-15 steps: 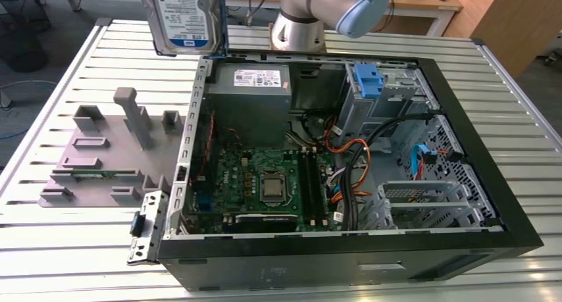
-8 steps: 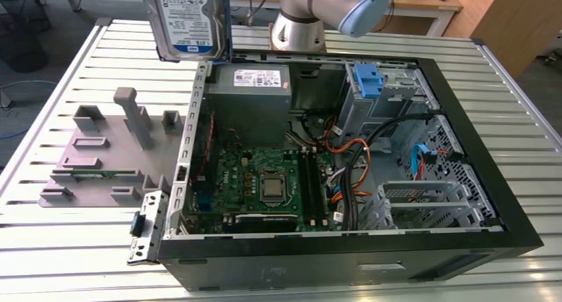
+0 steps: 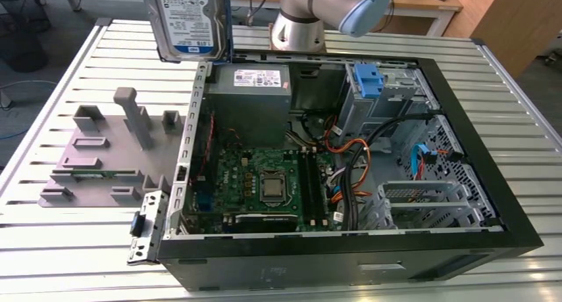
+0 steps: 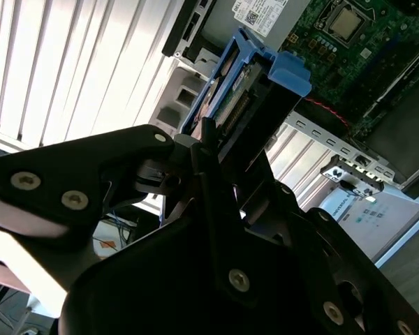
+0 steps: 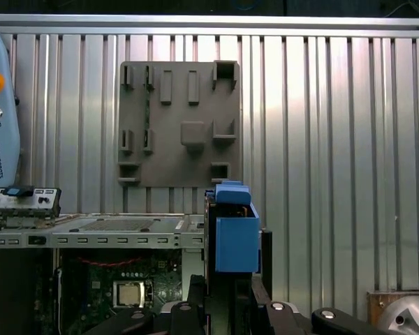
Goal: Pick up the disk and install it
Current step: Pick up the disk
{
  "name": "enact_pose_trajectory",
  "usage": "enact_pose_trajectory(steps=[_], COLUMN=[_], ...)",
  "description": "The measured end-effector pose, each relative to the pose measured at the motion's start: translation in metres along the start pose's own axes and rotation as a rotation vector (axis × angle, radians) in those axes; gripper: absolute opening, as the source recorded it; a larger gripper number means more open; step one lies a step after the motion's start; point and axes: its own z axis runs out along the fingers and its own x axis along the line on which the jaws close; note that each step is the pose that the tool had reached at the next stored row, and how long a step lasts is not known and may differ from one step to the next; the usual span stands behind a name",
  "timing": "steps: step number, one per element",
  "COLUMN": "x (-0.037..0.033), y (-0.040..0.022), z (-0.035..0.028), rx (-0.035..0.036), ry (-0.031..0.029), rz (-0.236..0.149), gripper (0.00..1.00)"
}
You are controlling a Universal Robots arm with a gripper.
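The disk (image 3: 186,19), silver-grey with a white-and-blue label, hangs upright in the air above the far left corner of the open computer case (image 3: 351,246). Its blue carrier rails run along its edges. Both wrist views show the disk (image 4: 241,94) (image 5: 234,234) edge-on, standing out from my gripper (image 4: 213,143) (image 5: 230,296). The dark fingers (image 4: 204,157) are shut on its near end. Below it lie the slatted table and the case's edge.
The case holds a green motherboard (image 3: 263,183), a grey power-supply box (image 3: 255,95), a bare blue clip (image 3: 369,78) in the far bay, a metal drive cage (image 3: 422,197) and loose cables. A grey fixture plate (image 3: 97,164) (image 5: 178,125) lies beside the case. The arm's base (image 3: 299,25) stands behind.
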Motion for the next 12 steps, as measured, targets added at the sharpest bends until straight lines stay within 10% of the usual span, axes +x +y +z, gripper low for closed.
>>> enact_pose_trajectory(steps=[12], x=[-0.0006], y=[-0.0307], z=[-0.0003], rx=[-0.0006], ry=[0.0000], rz=[0.000], gripper=[0.35])
